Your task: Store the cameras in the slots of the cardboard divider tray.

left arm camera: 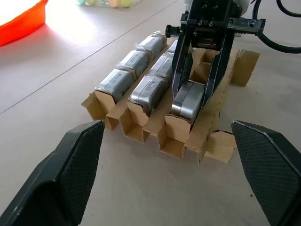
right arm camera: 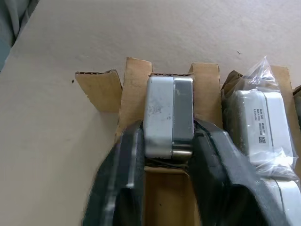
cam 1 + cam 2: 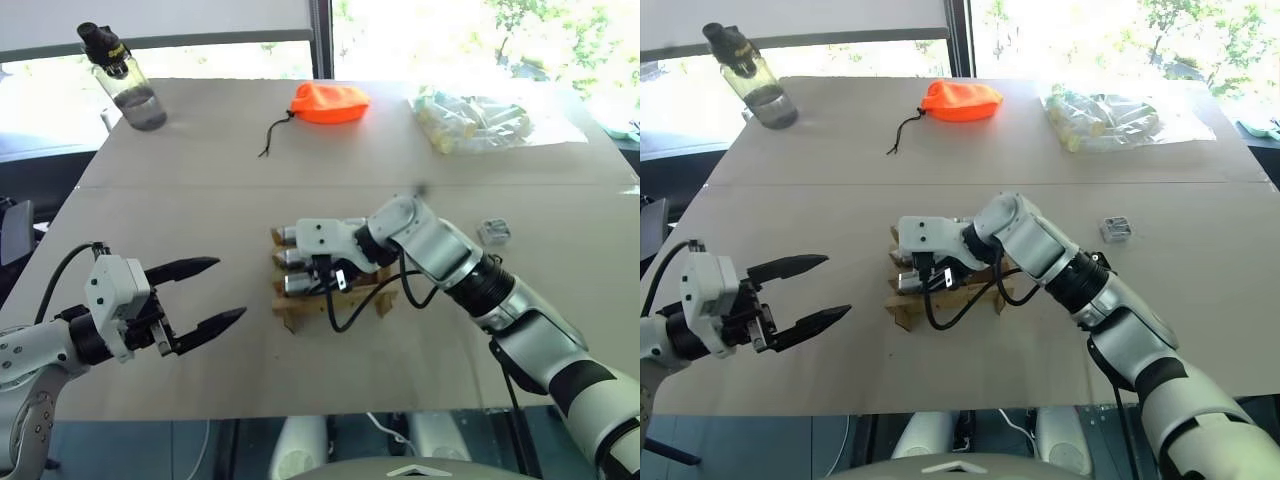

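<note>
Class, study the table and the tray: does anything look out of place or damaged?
One camera lies loose on the table, apart from the cardboard divider tray, not in a slot. The tray's edges look bent and ragged. Nothing spilled.

Bright daylight from blown-out windows (image 3: 500, 30) behind; tabletop (image 3: 200, 180) evenly lit, sharp.
</note>
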### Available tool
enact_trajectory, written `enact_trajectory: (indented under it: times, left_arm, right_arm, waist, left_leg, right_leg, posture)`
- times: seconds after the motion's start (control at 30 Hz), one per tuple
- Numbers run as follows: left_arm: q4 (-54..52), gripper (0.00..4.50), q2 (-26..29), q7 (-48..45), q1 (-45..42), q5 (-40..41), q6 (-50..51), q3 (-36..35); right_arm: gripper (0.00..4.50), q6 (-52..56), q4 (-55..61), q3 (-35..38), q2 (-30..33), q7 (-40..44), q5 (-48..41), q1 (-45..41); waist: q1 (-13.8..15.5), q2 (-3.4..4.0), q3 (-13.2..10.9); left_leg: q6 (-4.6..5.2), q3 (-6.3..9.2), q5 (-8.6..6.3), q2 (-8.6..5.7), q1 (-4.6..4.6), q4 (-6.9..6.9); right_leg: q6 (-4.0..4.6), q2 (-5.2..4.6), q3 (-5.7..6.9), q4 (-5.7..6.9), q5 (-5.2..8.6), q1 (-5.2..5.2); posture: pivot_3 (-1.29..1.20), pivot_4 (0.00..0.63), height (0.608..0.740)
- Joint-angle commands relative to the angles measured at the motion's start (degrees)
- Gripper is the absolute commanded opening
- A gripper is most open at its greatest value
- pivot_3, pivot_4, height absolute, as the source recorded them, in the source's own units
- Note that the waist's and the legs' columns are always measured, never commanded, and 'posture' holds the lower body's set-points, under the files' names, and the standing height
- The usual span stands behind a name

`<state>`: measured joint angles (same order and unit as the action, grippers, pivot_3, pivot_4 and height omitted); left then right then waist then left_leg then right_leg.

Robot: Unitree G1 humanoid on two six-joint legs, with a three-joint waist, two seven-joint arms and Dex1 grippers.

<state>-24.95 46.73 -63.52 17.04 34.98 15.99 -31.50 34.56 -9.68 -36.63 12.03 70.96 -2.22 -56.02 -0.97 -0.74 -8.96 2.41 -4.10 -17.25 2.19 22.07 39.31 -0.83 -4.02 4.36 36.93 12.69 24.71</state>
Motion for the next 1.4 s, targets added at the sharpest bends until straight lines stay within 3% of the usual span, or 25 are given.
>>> enact_trajectory:
  times: [0.03, 0.13, 0.37, 0.6, 0.8, 0.9, 0.93, 1.07, 1.17, 1.4]
  left_arm:
    - [-0.66, 4.50, 0.87, -0.56, -0.04, 0.94, 0.27, -0.58]
    - [-0.74, 4.50, 1.07, -1.06, 0.21, 1.15, 0.60, -0.60]
    - [-0.38, 4.50, 1.89, -2.47, -1.06, 2.08, 2.19, 0.91]
    - [0.29, 4.50, 2.15, -3.19, -5.55, 2.50, 3.99, 6.78]
    - [3.26, 4.50, 3.03, -5.29, -15.98, 3.06, 5.28, 13.45]
    - [6.36, 4.50, 3.62, -7.86, -20.39, 2.42, 4.82, 16.26]
    - [7.38, 4.50, 3.76, -8.63, -21.35, 2.20, 4.64, 16.87]
    - [10.39, 4.50, 3.83, -10.27, -23.80, 0.99, 2.95, 18.32]
    - [11.44, 4.50, 3.60, -10.95, -24.98, 0.80, 2.59, 18.73]
    - [12.35, 4.50, 3.11, -11.69, -25.71, -0.10, 1.38, 19.63]
  right_arm:
    - [2.56, 4.24, 5.40, 2.84, 0.60, 1.39, -3.61, 0.19]
    - [2.56, 6.35, 8.00, 4.86, 2.43, 1.28, -5.21, -0.02]
    - [2.56, 19.01, 21.53, 19.73, 10.28, -3.59, -14.53, 4.34]
    - [2.56, 25.82, 33.69, 32.43, 19.09, -16.39, -15.40, 18.60]
    - [2.56, 25.87, 45.00, 42.00, 22.16, -26.44, -14.52, 38.52]
    - [2.56, 22.24, 51.19, 45.56, 21.07, -32.11, -11.95, 49.99]
    - [3.09, 20.37, 52.48, 46.29, 20.33, -34.17, -10.83, 53.24]
    - [4.41, 15.55, 54.95, 49.44, 16.47, -39.98, -9.26, 62.41]
    - [4.41, 10.20, 54.51, 49.31, 13.28, -44.21, -7.36, 66.52]
    - [4.41, 4.04, 46.85, 44.14, 7.30, -49.12, -6.22, 64.72]
  waist:
    - [0.02, 0.01, 0.00]
    - [0.05, 0.01, -0.01]
    - [0.32, -0.01, 0.00]
    - [0.36, -0.01, 0.00]
    - [0.76, -0.04, 0.01]
    - [0.91, -0.08, 0.04]
    - [0.87, -0.08, 0.03]
    - [0.32, -0.08, 0.03]
    - [0.31, -0.11, 0.03]
    - [0.30, -0.18, 0.07]
  left_leg:
    - [0.00, 0.01, 0.00, 0.00, 0.00, 0.00]
    - [0.00, 0.01, 0.00, 0.00, 0.01, 0.00]
    - [0.00, 0.09, 0.00, -0.01, 0.08, 0.00]
    - [0.01, 0.09, -0.01, -0.02, 0.11, -0.01]
    - [0.01, 0.10, 0.00, -0.04, 0.10, -0.03]
    - [0.02, 0.04, 0.00, -0.06, 0.07, -0.03]
    - [0.01, 0.04, 0.00, -0.04, 0.05, -0.03]
    - [0.01, -0.10, 0.00, -0.01, -0.04, -0.03]
    - [0.01, -0.16, 0.00, 0.04, -0.13, -0.03]
    - [-0.08, -0.20, 0.06, 0.07, -0.24, -0.02]
  right_leg:
    - [0.00, 0.00, 0.01, 0.00, 0.00, 0.00]
    - [0.00, -0.01, 0.01, -0.01, 0.00, 0.00]
    - [0.00, -0.06, 0.12, -0.08, 0.00, 0.00]
    - [-0.01, -0.07, 0.13, -0.10, 0.00, 0.00]
    - [-0.02, 0.09, 0.13, -0.08, 0.01, -0.02]
    - [-0.05, 0.12, 0.01, -0.07, 0.01, -0.02]
    - [-0.06, 0.19, 0.01, -0.09, 0.01, -0.04]
    - [-0.08, 0.30, -0.25, -0.07, 0.03, -0.04]
    - [-0.20, 0.42, -0.40, -0.07, 0.10, -0.07]
    - [-0.22, 0.47, -0.49, 0.02, 0.13, -0.09]
  posture:
    - [0.00, 0.150, 0.726]
    - [0.00, 0.150, 0.726]
    - [0.00, 0.150, 0.726]
    - [0.00, 0.150, 0.726]
    - [0.00, 0.150, 0.726]
    - [0.00, 0.150, 0.726]
    - [0.00, 0.150, 0.726]
    - [0.00, 0.150, 0.726]
    - [0.00, 0.150, 0.726]
    - [0.00, 0.150, 0.726]
